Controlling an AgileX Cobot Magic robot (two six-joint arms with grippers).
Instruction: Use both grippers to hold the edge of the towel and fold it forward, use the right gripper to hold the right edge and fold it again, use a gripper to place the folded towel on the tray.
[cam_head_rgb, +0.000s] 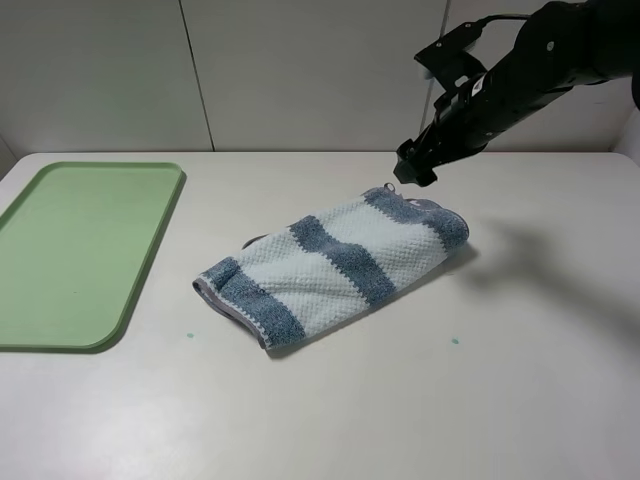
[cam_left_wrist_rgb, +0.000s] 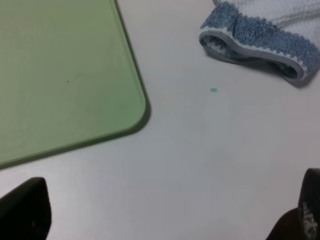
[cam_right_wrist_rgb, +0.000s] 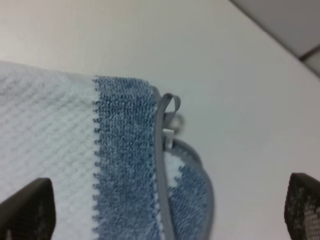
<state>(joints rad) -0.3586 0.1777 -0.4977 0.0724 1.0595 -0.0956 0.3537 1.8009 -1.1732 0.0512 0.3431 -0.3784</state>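
Note:
The striped towel (cam_head_rgb: 335, 262) lies folded in the middle of the table, slanting from near left to far right. My right gripper (cam_head_rgb: 412, 168) hangs open just above its far right corner. In the right wrist view the right gripper (cam_right_wrist_rgb: 165, 207) has its fingers spread wide over the blue stripe, the grey hem (cam_right_wrist_rgb: 161, 150) and a small hanging loop (cam_right_wrist_rgb: 170, 102). The left gripper (cam_left_wrist_rgb: 165, 212) is open and empty above bare table, with the towel's near left end (cam_left_wrist_rgb: 260, 35) and the tray (cam_left_wrist_rgb: 60, 75) ahead of it. The left arm is out of the high view. The green tray (cam_head_rgb: 70, 240) is empty at the left.
The white table (cam_head_rgb: 500, 400) carries small green specks (cam_head_rgb: 455, 341) near the towel. A pale panelled wall (cam_head_rgb: 300, 70) stands behind the table's far edge.

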